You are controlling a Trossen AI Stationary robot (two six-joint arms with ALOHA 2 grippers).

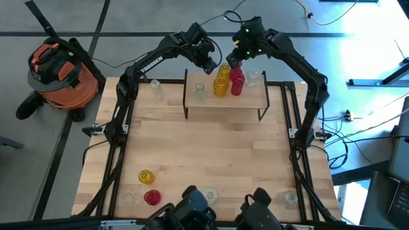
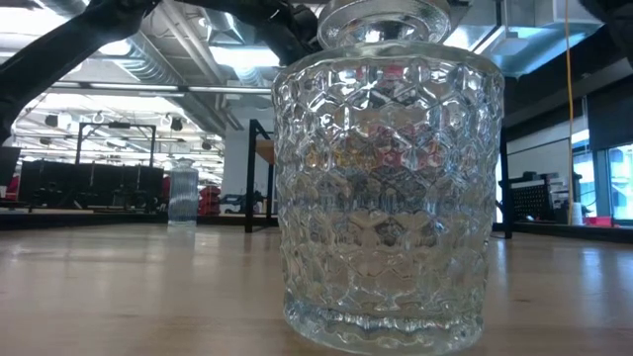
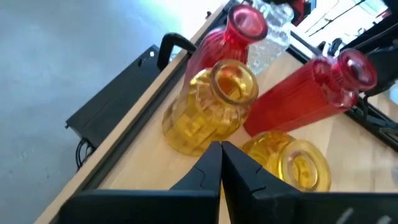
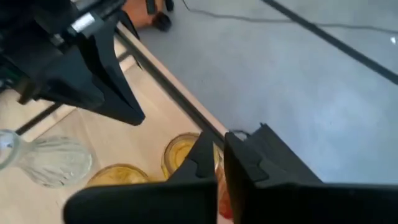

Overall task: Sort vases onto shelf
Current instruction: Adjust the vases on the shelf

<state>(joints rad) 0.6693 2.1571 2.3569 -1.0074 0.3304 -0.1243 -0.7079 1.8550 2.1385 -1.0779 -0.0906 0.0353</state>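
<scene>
Right tool (image 1: 233, 61) clenched, fingers pressed together with nothing seen between them, hovering over the shelf's (image 1: 252, 102) far edge just above the red vases (image 1: 237, 82). Left tool (image 3: 221, 163) likewise clenched and empty, poised beside it over the yellow vases (image 1: 221, 82). Directly below both tools, on the shelf: two yellow vases and two red vases clustered close together near the back edge; a clear vase (image 1: 255, 77) just past the red ones; another clear vase (image 1: 200, 92) toward the shelf's left part. Shelf at the far middle of the desk (image 1: 211, 147). Farther out, on the desk itself: one clear vase (image 1: 156, 88) left of the shelf; along the near edge a yellow vase (image 1: 146, 176), a red vase (image 1: 152, 197), and clear vases (image 1: 209, 193) spread to either side. In the low view, one faceted clear vase (image 2: 386, 178) close up.
</scene>
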